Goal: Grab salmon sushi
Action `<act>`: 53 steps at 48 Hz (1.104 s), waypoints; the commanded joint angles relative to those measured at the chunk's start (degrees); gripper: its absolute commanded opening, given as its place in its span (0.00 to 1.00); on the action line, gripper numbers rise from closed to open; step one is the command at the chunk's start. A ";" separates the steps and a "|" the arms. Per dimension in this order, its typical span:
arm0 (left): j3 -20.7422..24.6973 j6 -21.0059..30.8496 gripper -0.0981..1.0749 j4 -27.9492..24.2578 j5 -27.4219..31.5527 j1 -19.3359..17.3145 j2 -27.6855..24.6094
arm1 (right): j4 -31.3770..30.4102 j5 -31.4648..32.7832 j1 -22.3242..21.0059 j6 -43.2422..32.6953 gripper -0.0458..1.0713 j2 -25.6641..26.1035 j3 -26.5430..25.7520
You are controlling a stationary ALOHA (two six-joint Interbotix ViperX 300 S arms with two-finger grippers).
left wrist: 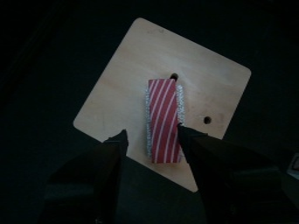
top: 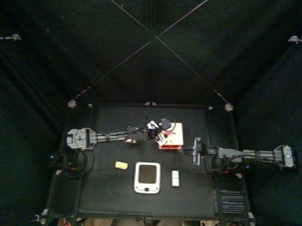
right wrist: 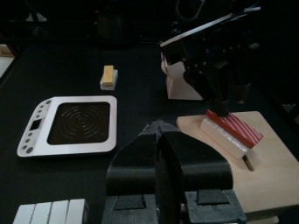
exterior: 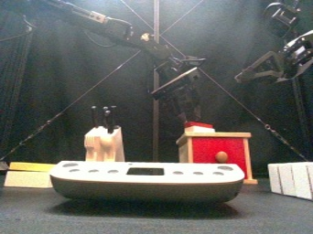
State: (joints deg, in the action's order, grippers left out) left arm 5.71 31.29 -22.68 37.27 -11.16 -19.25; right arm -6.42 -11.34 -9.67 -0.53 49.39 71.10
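Observation:
The salmon sushi (left wrist: pixel 163 118) is a red chunk with white stripes. It lies on the pale wooden top (left wrist: pixel 128 79) of a red box (exterior: pixel 221 151) at the table's middle, and it also shows in the right wrist view (right wrist: pixel 232 128). My left gripper (left wrist: pixel 158 142) hangs just above it, jaws open on either side of it. In the front view the left gripper (exterior: pixel 181 87) is over the box. My right gripper (right wrist: pixel 163 133) is shut and empty, held high to the right of the box (exterior: pixel 287 55).
A white flat device (top: pixel 147 177) lies at the table's front. A tiny yellow block (top: pixel 119 165) is to its left and a small white piece (top: pixel 176 179) to its right. A white upright block (exterior: pixel 104 143) stands left of the red box.

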 commanded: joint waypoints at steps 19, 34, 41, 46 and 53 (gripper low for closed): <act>1.14 -0.09 0.81 0.26 -1.14 -0.09 -0.88 | 0.09 -0.26 -0.35 0.00 0.05 -0.35 -0.62; 0.97 -0.18 0.79 0.26 -1.14 -0.35 -1.23 | 0.09 -0.26 -0.44 0.00 0.05 -0.35 -0.62; 1.05 -0.18 0.75 0.26 -1.14 -0.09 -1.23 | 0.09 -0.26 -0.44 0.00 0.05 -0.35 -0.53; 1.23 -0.26 0.69 0.18 -1.14 0.00 -1.05 | 0.09 -0.26 -0.44 0.00 0.05 -0.35 -0.62; 1.23 -0.18 0.62 0.26 -1.14 0.09 -0.70 | 0.09 -0.26 -0.44 0.00 0.05 -0.35 -0.62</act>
State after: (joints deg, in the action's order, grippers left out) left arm 5.71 30.94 -22.41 36.30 -11.16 -21.18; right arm -6.42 -11.34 -9.93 -0.53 49.39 71.10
